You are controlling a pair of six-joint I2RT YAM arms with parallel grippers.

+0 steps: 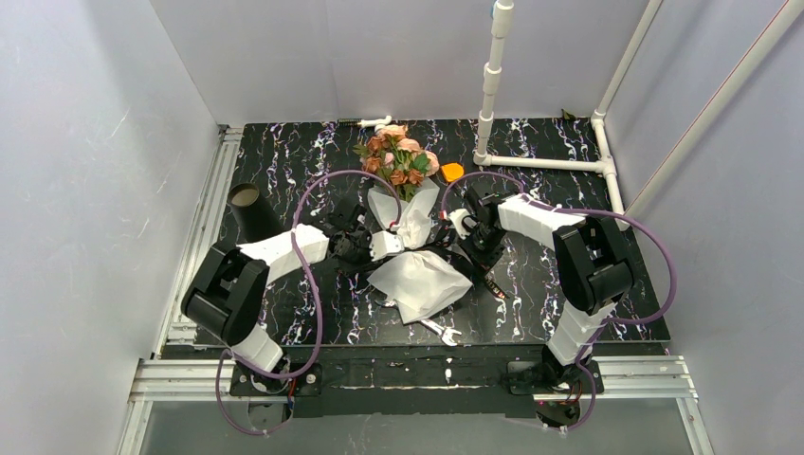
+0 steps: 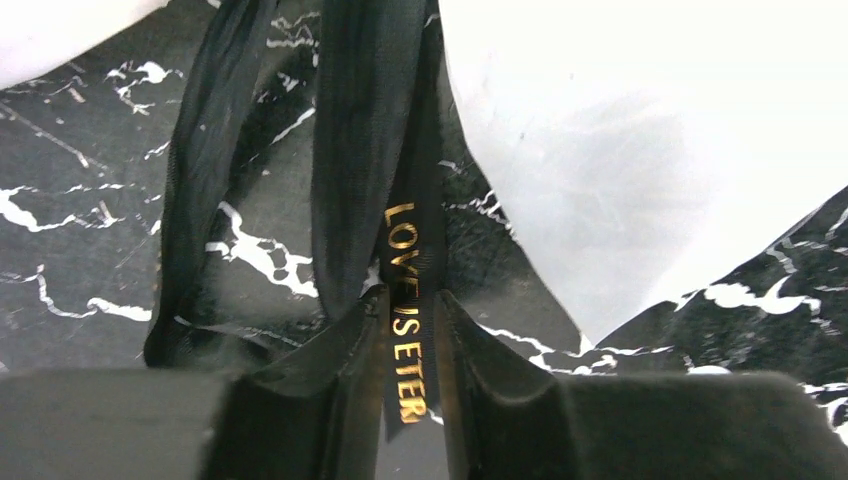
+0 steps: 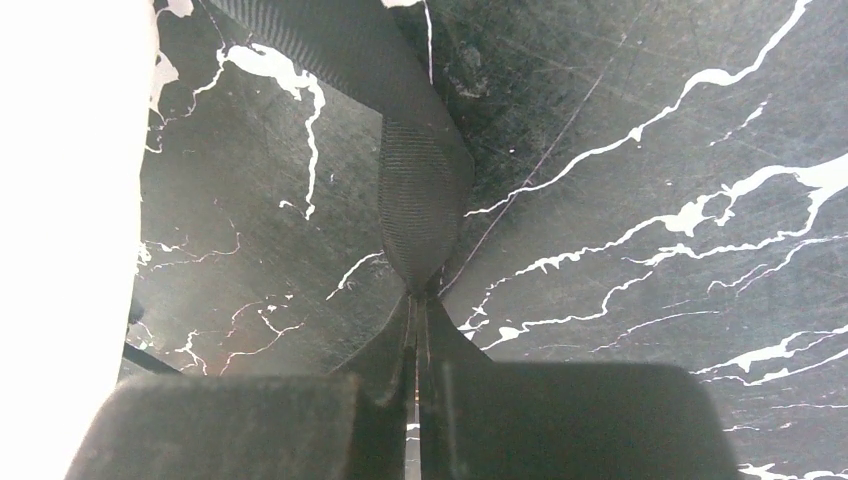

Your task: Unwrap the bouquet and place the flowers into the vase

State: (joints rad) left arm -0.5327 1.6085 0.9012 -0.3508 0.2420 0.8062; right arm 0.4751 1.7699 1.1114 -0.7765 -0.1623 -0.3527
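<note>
Gold lettering "LOVE IS ETER" on black ribbon, lying between left gripper fingers, narrowly apart. Right gripper clamped on ribbon end, low over table. Bouquet mid-table between both arms; vase far left.

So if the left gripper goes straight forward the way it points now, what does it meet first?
The black ribbon already lies between the left gripper fingers and runs straight ahead. Beyond it is probably the white wrap, though depth is unclear.
</note>
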